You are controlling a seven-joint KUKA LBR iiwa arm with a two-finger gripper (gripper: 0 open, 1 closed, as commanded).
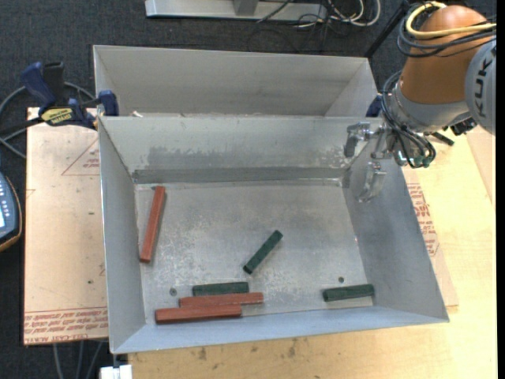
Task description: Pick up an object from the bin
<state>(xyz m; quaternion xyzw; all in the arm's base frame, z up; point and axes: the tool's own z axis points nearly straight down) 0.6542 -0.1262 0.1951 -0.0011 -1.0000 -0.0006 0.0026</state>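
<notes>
My gripper (364, 168) hangs at the bin's right wall near the back corner, well above the floor. It is open, with nothing between its fingers. The nearest loose things are a short dark green bar (348, 294) on the floor at the front right and another dark green bar (263, 251) lying slanted in the middle. Both are well apart from the gripper.
A long red-brown bar (152, 223) lies along the left side. At the front, a dark green bar (220, 289) and two red-brown bars (222, 299) (197, 314) lie close together, parallel to the front wall. The arm's orange cover sits over the right rim.
</notes>
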